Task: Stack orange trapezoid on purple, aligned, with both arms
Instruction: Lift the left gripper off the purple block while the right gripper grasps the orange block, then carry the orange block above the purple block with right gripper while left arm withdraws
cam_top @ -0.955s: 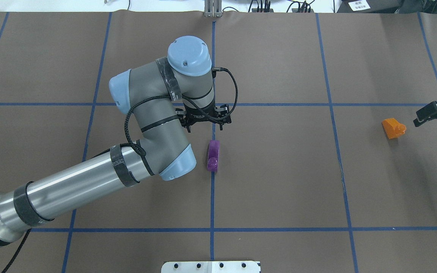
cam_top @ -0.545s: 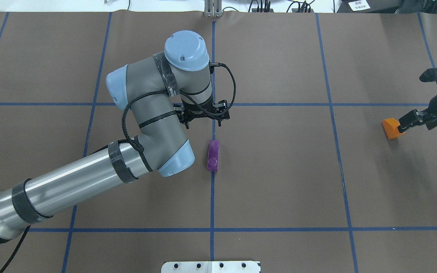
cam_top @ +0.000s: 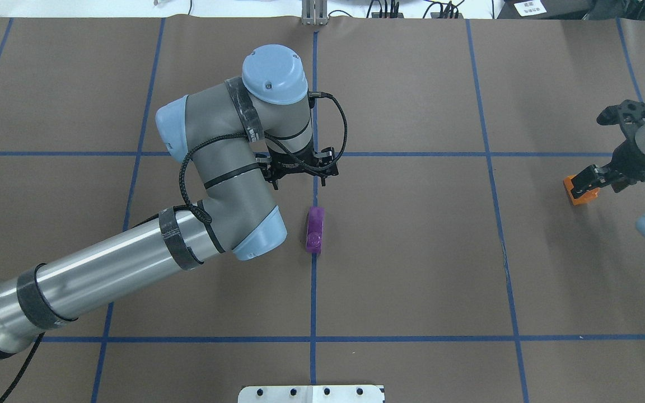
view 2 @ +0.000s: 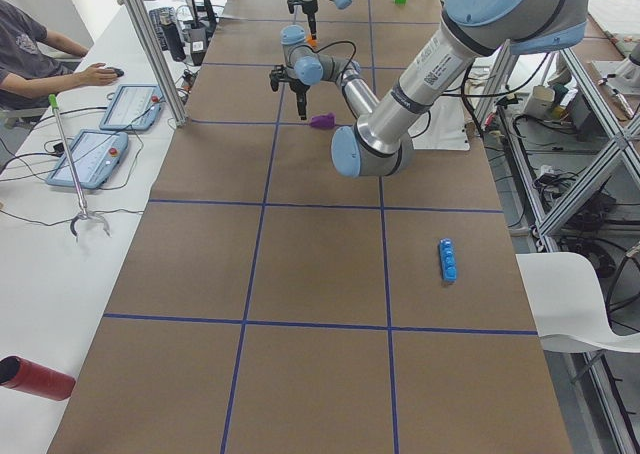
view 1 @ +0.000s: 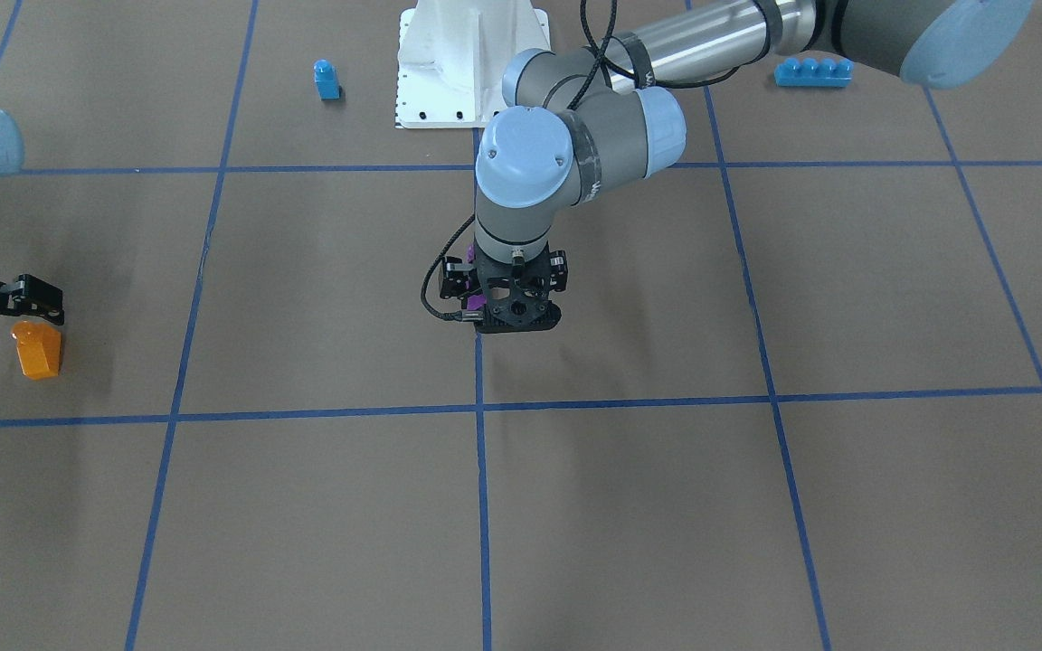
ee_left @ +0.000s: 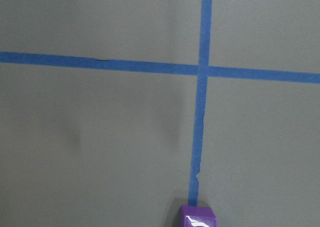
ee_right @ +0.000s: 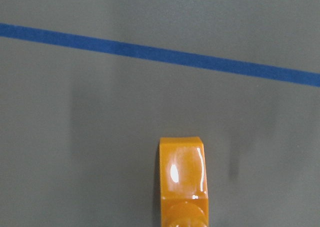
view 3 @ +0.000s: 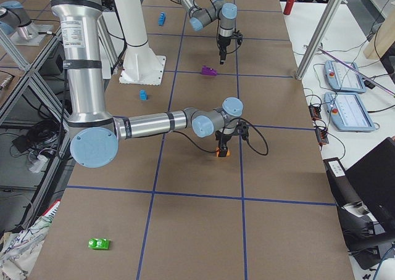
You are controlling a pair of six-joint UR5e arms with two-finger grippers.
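Note:
The purple brick [cam_top: 315, 229] lies on its side on the centre blue line; its end shows at the bottom of the left wrist view [ee_left: 198, 218]. My left gripper [cam_top: 300, 180] hovers open and empty just beyond it, apart from it. The orange trapezoid [cam_top: 576, 192] lies on the table at the right; it also shows in the front view [view 1: 37, 349] and low in the right wrist view [ee_right: 182, 182]. My right gripper [cam_top: 599, 179] stands over the orange trapezoid, looks open, and one finger covers part of it. No fingers show in either wrist view.
A small blue single-stud brick [view 1: 326, 80] and a long blue brick [view 1: 812, 72] lie near the white pedestal base [view 1: 471, 63]. A green brick [view 3: 99, 244] lies at the right end. Blue tape lines [cam_top: 313, 291] grid the brown table.
My right gripper has moved left from beside the orange trapezoid to over it. My left arm has drawn back slightly from the purple brick. Both bricks stay put.

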